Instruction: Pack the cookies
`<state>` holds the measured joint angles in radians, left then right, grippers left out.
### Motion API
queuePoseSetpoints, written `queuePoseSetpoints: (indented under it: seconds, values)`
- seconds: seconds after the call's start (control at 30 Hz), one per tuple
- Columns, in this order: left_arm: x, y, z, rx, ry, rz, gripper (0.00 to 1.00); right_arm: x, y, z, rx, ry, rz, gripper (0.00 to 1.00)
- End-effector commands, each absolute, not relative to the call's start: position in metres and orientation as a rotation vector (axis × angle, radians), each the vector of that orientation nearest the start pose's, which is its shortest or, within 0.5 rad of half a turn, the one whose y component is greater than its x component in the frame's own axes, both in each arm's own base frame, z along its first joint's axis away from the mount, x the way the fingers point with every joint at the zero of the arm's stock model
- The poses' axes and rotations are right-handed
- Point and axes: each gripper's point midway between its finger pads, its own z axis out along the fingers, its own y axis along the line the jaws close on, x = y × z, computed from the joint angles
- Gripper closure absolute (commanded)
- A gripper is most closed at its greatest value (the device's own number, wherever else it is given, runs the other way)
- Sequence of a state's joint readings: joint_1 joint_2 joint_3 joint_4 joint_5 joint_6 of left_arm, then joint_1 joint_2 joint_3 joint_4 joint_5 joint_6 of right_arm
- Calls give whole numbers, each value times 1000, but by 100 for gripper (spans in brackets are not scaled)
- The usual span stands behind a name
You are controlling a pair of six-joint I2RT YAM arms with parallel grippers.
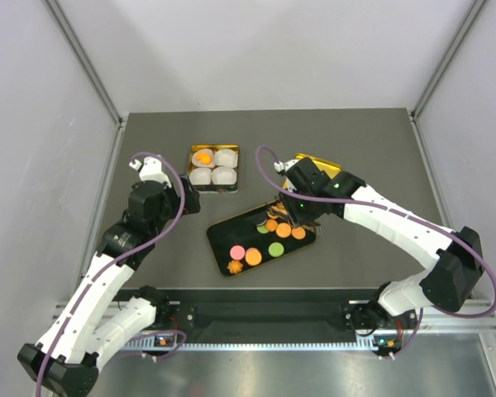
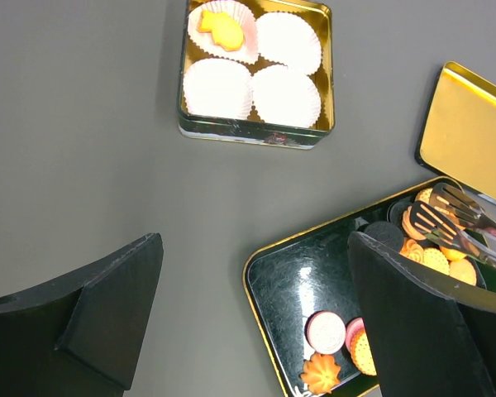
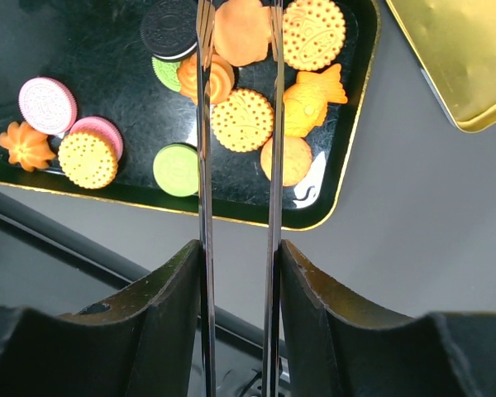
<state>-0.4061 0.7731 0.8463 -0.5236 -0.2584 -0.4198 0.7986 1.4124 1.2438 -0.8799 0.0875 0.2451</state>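
The cookies (image 3: 242, 120) lie loose in a black gold-rimmed tray (image 3: 91, 50), orange rounds mostly, with pink, green and one dark one. My right gripper (image 3: 240, 248) is shut on metal tongs (image 3: 202, 124). The tongs' two arms reach over the tray and straddle an orange cookie (image 3: 241, 29); their tips run off the top of that view. A fish-shaped cookie (image 2: 221, 29) sits in one of the white paper cups of the square tin (image 2: 252, 132). My left gripper (image 2: 255, 248) hangs open above the table, between tin and tray (image 2: 306, 281), holding nothing.
A gold lid (image 1: 318, 165) lies just beyond the tray (image 1: 225, 234), behind my right gripper (image 1: 293, 211). The tin (image 1: 214, 168) stands at the middle back, near my left gripper (image 1: 188, 201). A rail runs along the table's near edge.
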Motion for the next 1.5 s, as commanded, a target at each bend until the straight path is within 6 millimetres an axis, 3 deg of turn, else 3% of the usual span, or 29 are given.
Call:
queuePoseSetpoints:
  seconds: [0.0,0.33,1.3,1.47]
  values:
    - [272,-86,238,-182,1977,-286,2,231,226,171,-668,2482,256,59]
    - [272,-86,237,-180,1981,-286,2,230,228,169,-673,2486,266,55]
    - [273,-87,233,-180,1994,-290,2,226,233,146,-699,2533,276,55]
    - [272,-87,233,-179,1993,-292,2,228,233,149,-692,2524,275,64]
